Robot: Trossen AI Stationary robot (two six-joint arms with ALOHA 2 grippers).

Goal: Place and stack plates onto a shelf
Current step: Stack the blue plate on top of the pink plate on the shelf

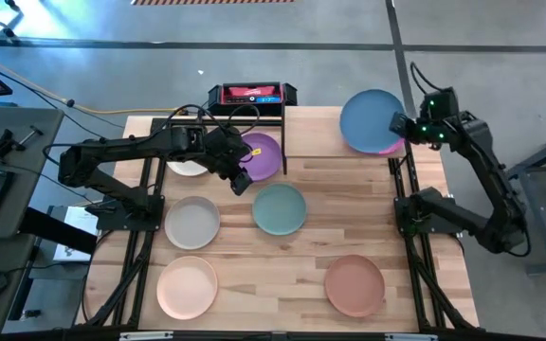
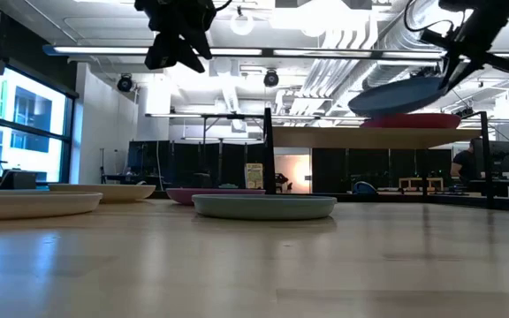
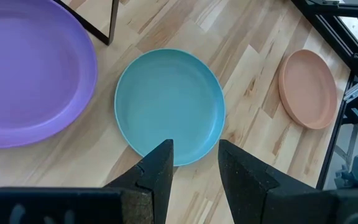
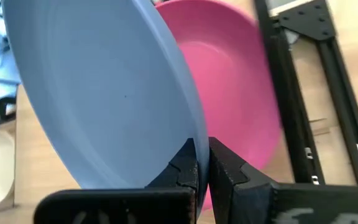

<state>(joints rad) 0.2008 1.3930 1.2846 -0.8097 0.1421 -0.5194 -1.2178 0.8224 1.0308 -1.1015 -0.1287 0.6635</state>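
I had the right gripper (image 4: 202, 163) pinched tight on the rim of the round, shallow, matte blue plate (image 1: 372, 119), holding it tilted just above the magenta plate (image 4: 241, 93) that already lay on the small raised pale-wood shelf (image 2: 325, 137). To finish well, I judged I should level the blue plate, centre it over the magenta one and lower gently before letting go, since smooth matte rims could slide. The left gripper (image 3: 192, 167) hovered with its fingers apart and empty above the round teal-green plate (image 1: 279, 208), beside the purple plate (image 3: 23, 74). The cream (image 1: 188, 167), grey-beige (image 1: 192, 223), peach-pink (image 1: 187, 288) and terracotta-brown (image 1: 354, 284) plates lay on the slatted wooden tabletop (image 1: 349, 199).
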